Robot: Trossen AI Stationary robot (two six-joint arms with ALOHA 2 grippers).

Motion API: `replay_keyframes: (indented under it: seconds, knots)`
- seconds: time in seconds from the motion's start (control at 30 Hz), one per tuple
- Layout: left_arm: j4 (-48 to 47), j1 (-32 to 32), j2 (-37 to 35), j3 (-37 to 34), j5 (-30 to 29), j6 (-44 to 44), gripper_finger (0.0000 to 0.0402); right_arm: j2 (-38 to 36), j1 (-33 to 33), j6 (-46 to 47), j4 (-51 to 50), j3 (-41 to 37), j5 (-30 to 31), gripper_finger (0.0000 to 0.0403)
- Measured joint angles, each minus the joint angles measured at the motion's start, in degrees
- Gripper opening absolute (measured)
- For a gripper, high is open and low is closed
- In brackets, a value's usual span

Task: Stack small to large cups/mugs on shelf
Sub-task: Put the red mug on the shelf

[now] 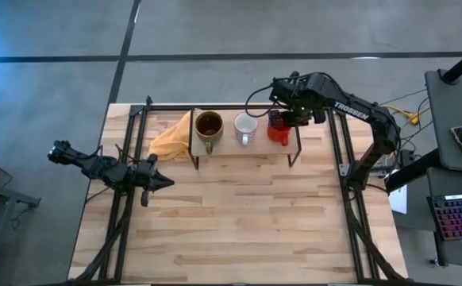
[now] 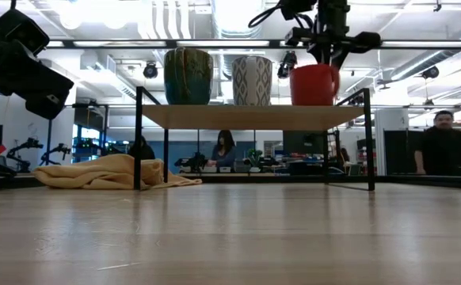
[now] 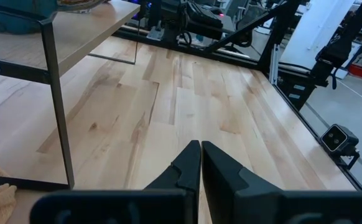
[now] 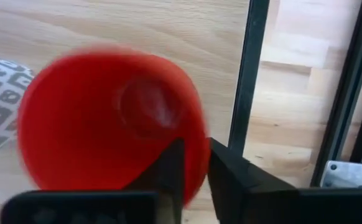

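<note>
Three mugs stand in a row on the light-wood shelf (image 1: 247, 149) (image 2: 250, 117). They are the brownish-olive mug (image 1: 209, 125) (image 2: 188, 76), the white patterned mug (image 1: 245, 128) (image 2: 252, 81) and the red mug (image 1: 276, 132) (image 2: 314, 85) (image 4: 106, 118). My right gripper (image 1: 283, 121) (image 2: 325, 54) (image 4: 195, 146) points down at the red mug and is opening at its rim. My left gripper (image 1: 164, 183) (image 3: 201, 147) hovers shut over the table, left of the shelf's near corner, touching nothing. My right gripper is letting go of the red mug's rim (image 4: 196, 165), on the side toward the shelf's right end. One finger (image 4: 171, 168) is inside the mug and the other (image 4: 227, 174) outside, both pointing down from above. The mug stands upright with its base on the shelf.
A yellow cloth (image 1: 171, 139) (image 2: 112, 170) lies on the table by the shelf's left legs. Black frame rails (image 1: 350, 199) run along both table sides. The wide tabletop (image 1: 239, 222) extends near the shelf. People sit and stand in the room behind (image 2: 440, 150).
</note>
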Motion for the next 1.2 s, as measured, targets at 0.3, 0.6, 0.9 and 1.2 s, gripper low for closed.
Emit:
replay_keyframes:
  seconds: [0.3,0.6,0.9,1.2]
  knots:
    - [0.00,0.00,0.00,0.00,0.01,0.01,0.0000,-0.02,0.00,1.61,-0.03,0.75,-0.35,0.0140]
    - [0.00,0.00,0.00,0.00,0.01,0.01,0.0000,-0.02,0.02,1.33,-0.40,0.76,-0.31,0.0160]
    - [0.00,0.00,0.00,0.00,0.00,0.01,0.0000,-0.43,0.02,-1.23,-0.48,0.75,2.70,0.0126]
    - [0.00,0.00,0.00,0.00,0.00,0.01,0.0000,-5.05,2.29,-0.35,1.06,0.77,2.77,0.0132]
